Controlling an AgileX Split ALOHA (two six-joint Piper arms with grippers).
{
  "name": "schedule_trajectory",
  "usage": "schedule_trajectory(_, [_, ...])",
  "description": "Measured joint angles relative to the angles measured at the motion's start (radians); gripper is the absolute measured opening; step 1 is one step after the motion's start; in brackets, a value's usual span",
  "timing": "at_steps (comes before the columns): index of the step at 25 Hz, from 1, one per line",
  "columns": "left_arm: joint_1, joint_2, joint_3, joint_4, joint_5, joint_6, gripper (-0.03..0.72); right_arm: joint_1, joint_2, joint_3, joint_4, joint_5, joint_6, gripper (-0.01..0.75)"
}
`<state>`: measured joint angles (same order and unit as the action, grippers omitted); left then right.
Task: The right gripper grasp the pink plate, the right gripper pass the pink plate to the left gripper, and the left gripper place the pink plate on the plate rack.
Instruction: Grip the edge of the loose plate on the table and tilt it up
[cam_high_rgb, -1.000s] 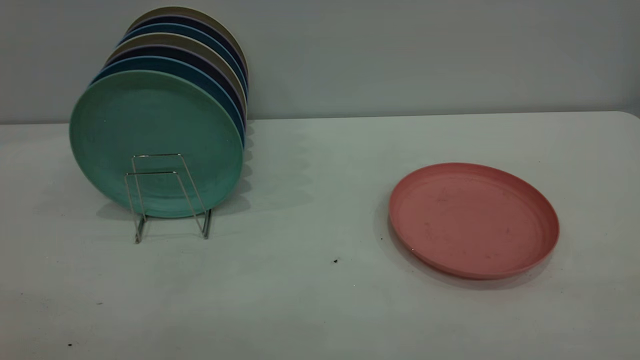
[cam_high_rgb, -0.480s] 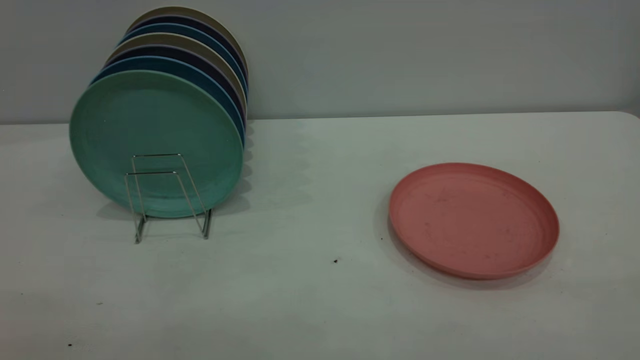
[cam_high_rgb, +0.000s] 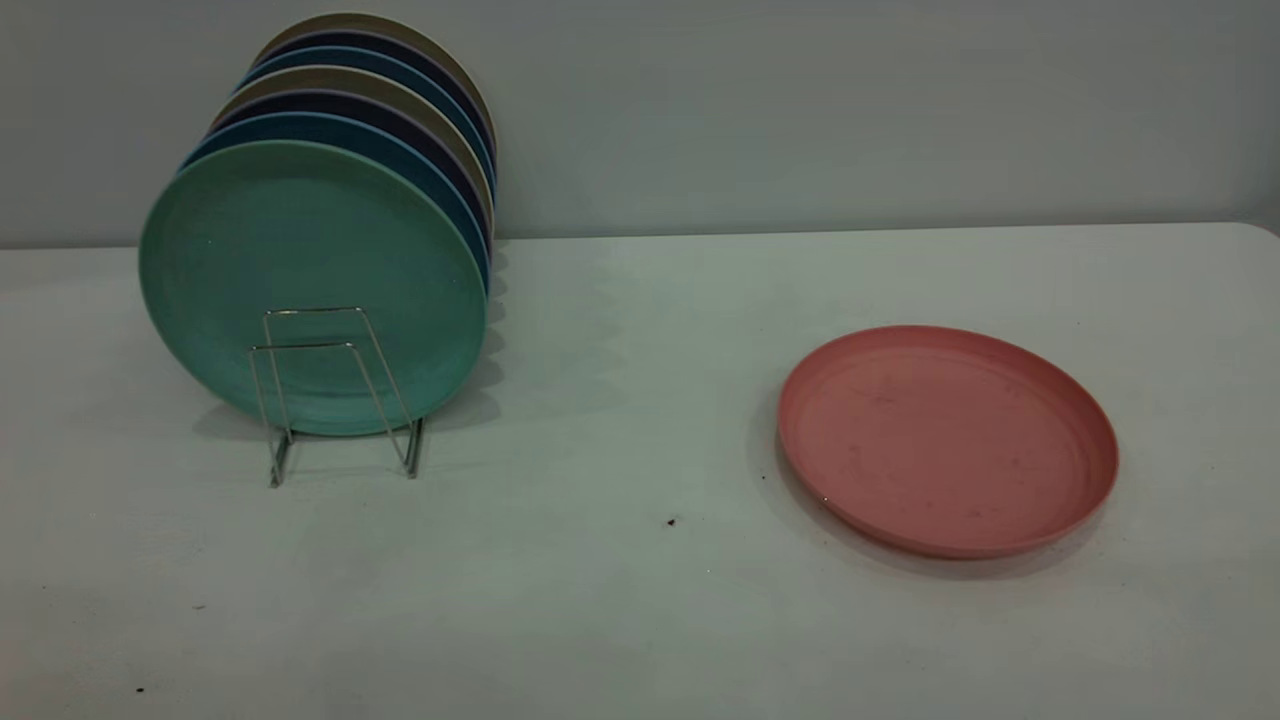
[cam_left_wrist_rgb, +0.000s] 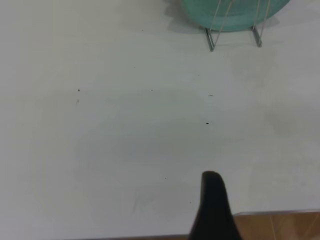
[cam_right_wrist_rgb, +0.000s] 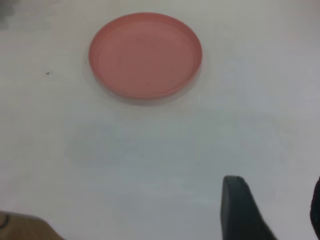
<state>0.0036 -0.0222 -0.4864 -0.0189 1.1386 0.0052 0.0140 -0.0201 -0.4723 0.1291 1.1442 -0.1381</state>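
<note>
Black tapered end effector fingers (cam_right_wrist_rgb: 240, 210)

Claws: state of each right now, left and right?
Left claw: open, holding nothing.
Right claw: open, holding nothing, short of the pink plate.

Rear plates (cam_high_rgb: 400, 70) mostly hidden behind green plate (cam_high_rgb: 310, 285), left gripper (cam_left_wrist_rgb: 214, 210) cropped to one fingertip, right gripper (cam_right_wrist_rgb: 272, 210) cut off too

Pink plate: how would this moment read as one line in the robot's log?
pink plate: flat on table, untouched | plate rack: front slot free | right gripper: open, away from plate | left gripper: parked
</note>
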Motion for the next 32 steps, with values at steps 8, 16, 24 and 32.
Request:
schedule_trajectory(8, [0.0, 0.0, 0.0, 0.0, -0.001, 0.0, 0.57, 0.0, 0.0, 0.0, 0.0, 0.0, 0.0, 0.357])
schedule_trajectory(16, [0.0, 0.069, -0.067, 0.0, -0.045, -0.064, 0.57, 0.0, 0.048, -0.014, 0.042, -0.059, 0.001, 0.359])
schedule_trajectory(24, [0.0, 0.571, -0.238, -0.003, -0.291, 0.008, 0.584, 0.0, 0.518, -0.069, 0.099, -0.319, -0.002, 0.485])
schedule_trajectory(32, [0.0, 1.047, -0.415, -0.042, -0.388, 0.14, 0.585, 0.0, 0.974, -0.15, 0.216, -0.511, -0.143, 0.514])
